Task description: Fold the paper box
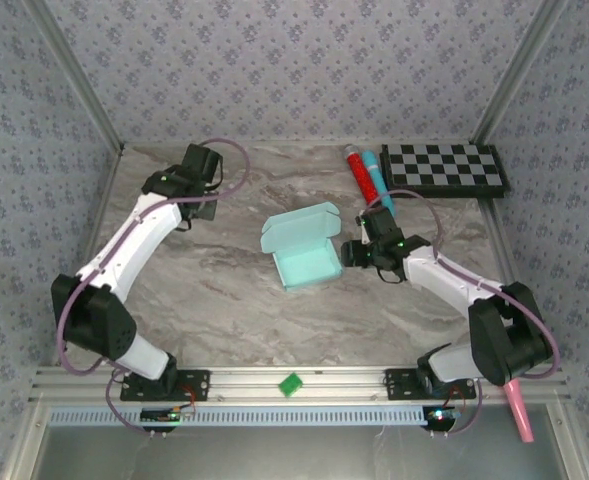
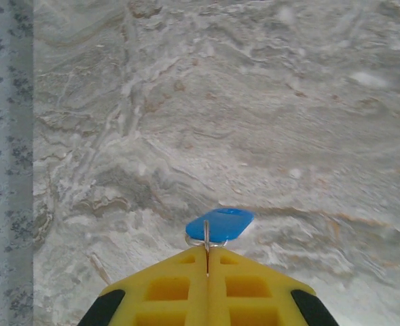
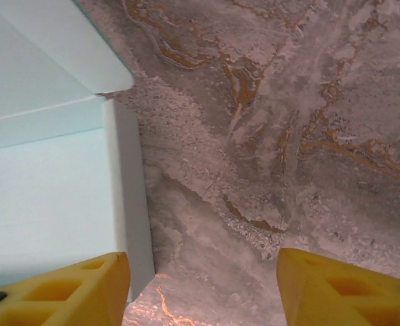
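Starting at the near rail: noting a small green block (image 1: 291,384) parked there, not part of the fold. Moving up: seeing the right gripper (image 1: 354,252) just beside the right end wall of the paper box (image 1: 306,262), so treating the right arm as the nearer one by far. Reading its fingers (image 3: 57,292) as spread wide in the right wrist view, bracketing that wall: one over the aqua inside, the other over bare marble table (image 3: 288,136). Placing the box near table centre, with long axis running roughly left-right at a slight skew, walls already up, lid (image 1: 299,225) standing open off the far edge. Judging the remaining work as swinging that lid forward and tucking it. Flagging the key relation: lid lying beyond and to the left of the right fingertips, but likely needing a squeeze on the side wall first to steady the box, not a reach over the far rim. Seeing the left gripper (image 1: 198,208) well apart at far left, fingers (image 2: 166,288) pressed together, a blue tag (image 2: 220,224) on a wire ring at the tips; not able to tell whether pinching it or just touching. Noting checkerboard (image 1: 444,168), red marker (image 1: 357,172) and blue marker (image 1: 378,180) at the far right rear, well apart from the box.
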